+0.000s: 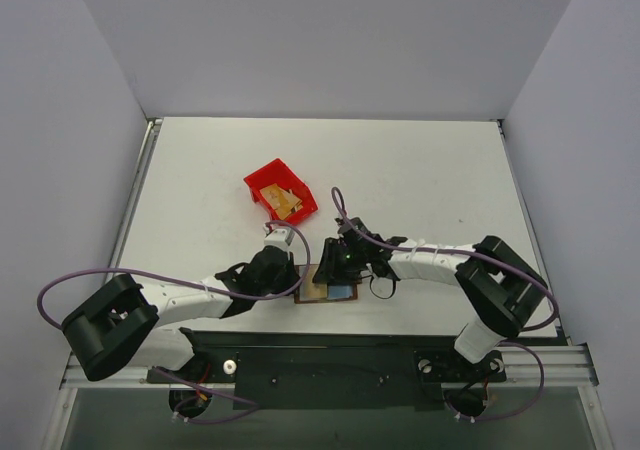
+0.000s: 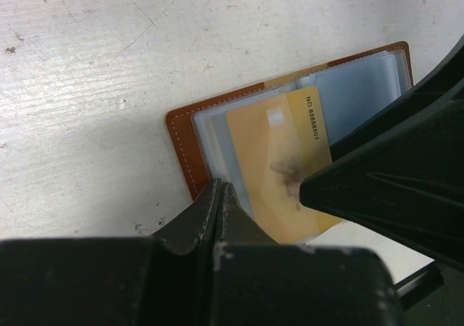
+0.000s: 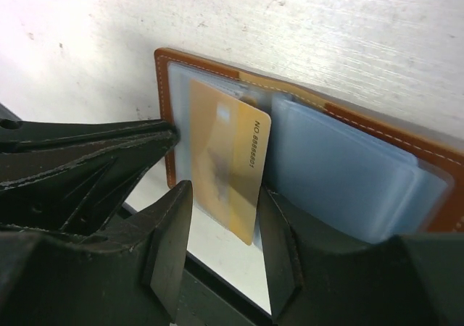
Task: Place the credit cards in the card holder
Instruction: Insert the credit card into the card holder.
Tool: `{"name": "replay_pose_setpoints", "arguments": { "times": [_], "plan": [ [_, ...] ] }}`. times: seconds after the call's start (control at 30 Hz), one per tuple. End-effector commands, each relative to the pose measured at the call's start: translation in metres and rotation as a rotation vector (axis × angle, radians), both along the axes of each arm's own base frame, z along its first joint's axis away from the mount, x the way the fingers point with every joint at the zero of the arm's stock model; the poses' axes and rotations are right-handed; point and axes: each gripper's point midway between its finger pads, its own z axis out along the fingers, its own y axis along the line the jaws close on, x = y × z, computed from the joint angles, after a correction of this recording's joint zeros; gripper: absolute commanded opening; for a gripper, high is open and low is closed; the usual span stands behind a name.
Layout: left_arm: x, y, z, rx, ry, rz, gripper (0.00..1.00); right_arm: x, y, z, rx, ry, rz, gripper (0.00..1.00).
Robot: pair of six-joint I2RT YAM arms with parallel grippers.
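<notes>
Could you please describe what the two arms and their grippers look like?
Both the left arm and right arm have white links joined by bulky black joints, each trailed by a looping lilac cable. The left gripper and right gripper are matte black with tapered, wedge-shaped fingers.

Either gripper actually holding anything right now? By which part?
Right gripper: jaws apart astride the gold plastic card, apparently not clamping. Left gripper: shut at the pocket edge of the brown leather card holder; pinching or just pressing, cannot tell.

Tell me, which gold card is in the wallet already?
The numbered card, half tucked into the open brown wallet; the other cards lie in the red bin.
</notes>
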Motion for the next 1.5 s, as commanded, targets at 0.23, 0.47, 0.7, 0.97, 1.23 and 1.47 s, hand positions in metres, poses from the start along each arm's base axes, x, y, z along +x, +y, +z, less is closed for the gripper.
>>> {"name": "replay_pose_setpoints", "arguments": {
  "times": [0.23,0.47,0.7,0.97,1.23,1.47],
  "plan": [
    [-0.011,0.012,-0.016,0.048,0.042,-0.008,0.0,-0.005,-0.039,0.001,-0.226,-0.034,-0.004,0.37],
    [-0.011,0.011,-0.015,0.046,0.04,-0.01,0.0,-0.001,-0.039,-0.004,-0.248,-0.044,-0.001,0.15],
    [-0.01,0.01,-0.013,0.043,0.037,-0.01,0.0,0.003,-0.04,-0.007,-0.269,-0.052,0.003,0.02],
    [-0.012,0.012,-0.015,0.047,0.041,-0.01,0.0,0.004,-0.026,-0.006,-0.237,-0.062,0.041,0.0],
    [-0.012,0.012,-0.015,0.049,0.039,-0.01,0.0,-0.001,-0.013,-0.007,-0.227,-0.047,0.079,0.0],
    [-0.012,0.012,-0.015,0.048,0.04,-0.009,0.0,-0.004,0.005,-0.003,-0.192,-0.067,0.118,0.0]
  ]
}}
